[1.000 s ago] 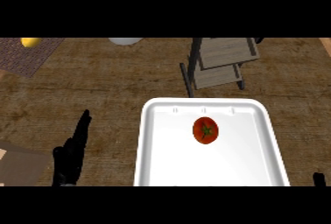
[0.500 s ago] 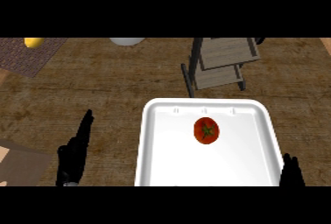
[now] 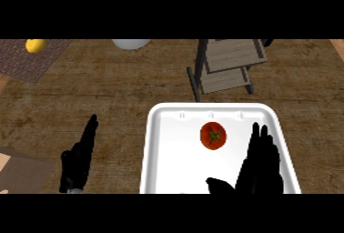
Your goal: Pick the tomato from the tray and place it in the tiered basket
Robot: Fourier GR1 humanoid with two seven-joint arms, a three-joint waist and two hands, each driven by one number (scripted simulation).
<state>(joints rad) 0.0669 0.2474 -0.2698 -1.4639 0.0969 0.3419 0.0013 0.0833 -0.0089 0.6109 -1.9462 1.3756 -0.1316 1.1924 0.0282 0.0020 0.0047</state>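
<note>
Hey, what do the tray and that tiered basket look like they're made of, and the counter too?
The tray looks like white plastic or enamelled metal: smooth, uniform, slightly glossy, with a raised rounded rim. The tiered basket seems to have pale, plank-like wooden shelves on a dark frame, perhaps metal. The counter looks like brown wood with a streaky, matte grain.

tomato (image 3: pixel 213 135) on tray (image 3: pixel 168 154) | tiered basket (image 3: pixel 228 66) behind tray
</note>
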